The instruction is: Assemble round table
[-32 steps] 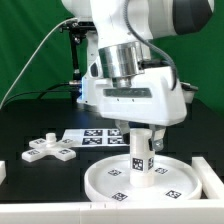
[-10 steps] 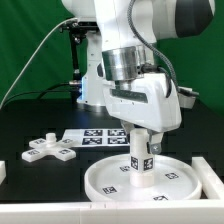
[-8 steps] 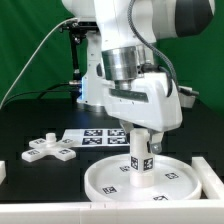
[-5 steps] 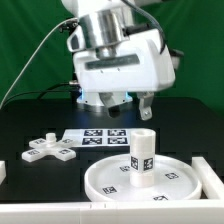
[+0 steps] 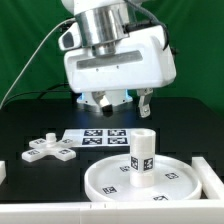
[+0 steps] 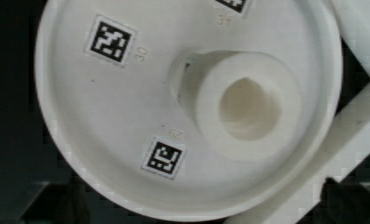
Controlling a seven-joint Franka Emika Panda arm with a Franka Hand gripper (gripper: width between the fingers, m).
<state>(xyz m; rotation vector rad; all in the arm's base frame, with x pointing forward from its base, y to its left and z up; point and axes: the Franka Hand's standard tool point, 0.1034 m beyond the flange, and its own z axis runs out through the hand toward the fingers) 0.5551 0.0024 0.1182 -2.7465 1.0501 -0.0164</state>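
Note:
The large round rimmed disc (image 5: 163, 183) lies flat at the front of the black table. The short thick cylinder (image 5: 143, 154) stands upright on its central hub, with tags on its side. My gripper (image 5: 122, 103) hangs open and empty above the cylinder, a little toward the exterior view's left, well apart from it. The small cross-shaped piece (image 5: 47, 150) lies on the table at the exterior view's left. In the wrist view the disc (image 6: 111, 110) fills the picture, with the cylinder's top (image 6: 249, 105) seen end-on. My dark fingertips (image 6: 52, 200) show at the lower corners, spread wide.
The marker board (image 5: 97, 137) lies flat behind the disc. White bars sit at the exterior view's left edge (image 5: 3, 171), right edge (image 5: 213, 172) and along the front (image 5: 40, 213). A green backdrop stands behind the robot's base.
My gripper has risen up from the cylinder and slightly to the exterior view's left. The cylinder stays standing on the disc's hub.

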